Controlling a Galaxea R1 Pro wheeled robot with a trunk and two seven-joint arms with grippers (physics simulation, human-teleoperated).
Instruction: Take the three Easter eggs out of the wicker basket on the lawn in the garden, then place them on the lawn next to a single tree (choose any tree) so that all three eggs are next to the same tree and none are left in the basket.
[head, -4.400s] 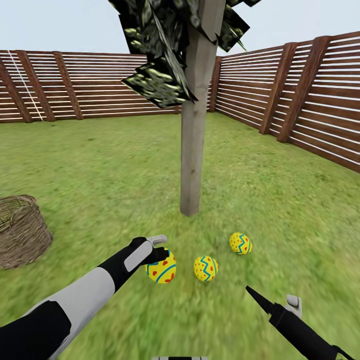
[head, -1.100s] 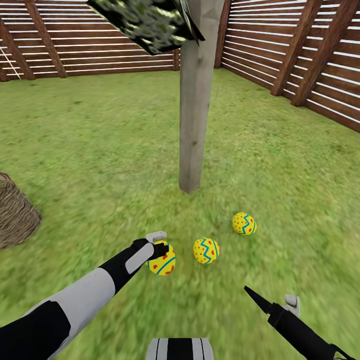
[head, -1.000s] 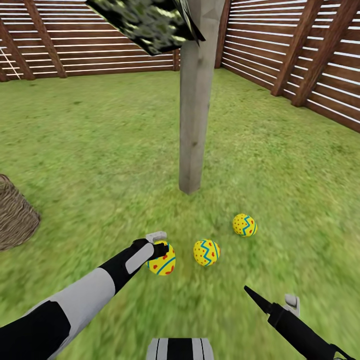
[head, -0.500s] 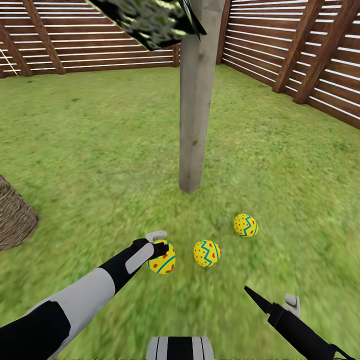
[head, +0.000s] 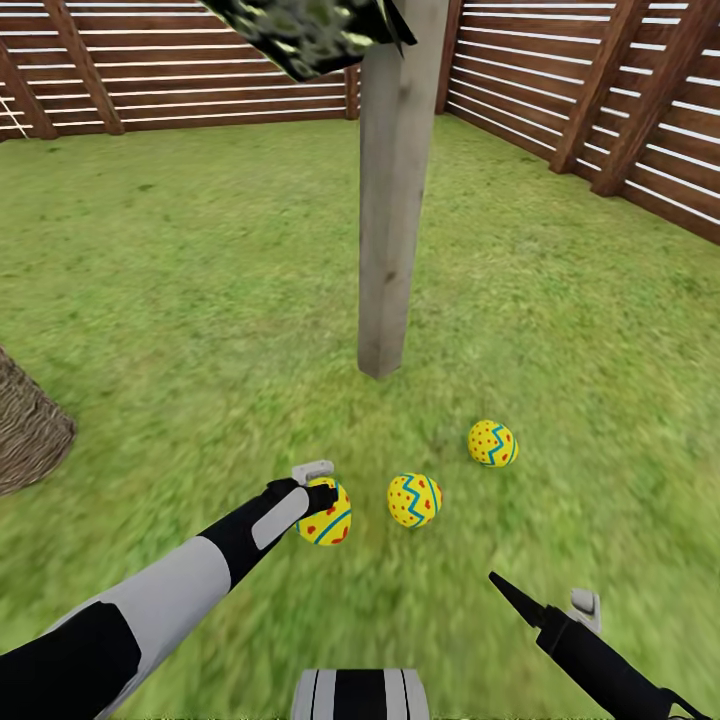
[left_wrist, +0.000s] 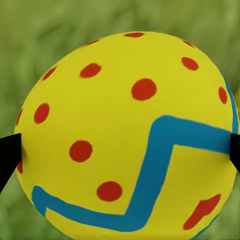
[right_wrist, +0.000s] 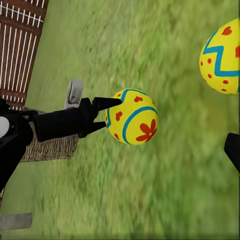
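No readable text, labels, brands, numbers or signs anywhere.

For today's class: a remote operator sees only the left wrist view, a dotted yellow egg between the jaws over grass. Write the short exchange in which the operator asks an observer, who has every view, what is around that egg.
Operator: Is there a tree near my egg?
Observer: Yes. In the head view the tree stands on the lawn just beyond the egg, a little to its right.
Operator: Where are the other eggs?
Observer: Both lie on the grass to its right, apart from each other: the middle egg close by, the far egg nearer the trunk.
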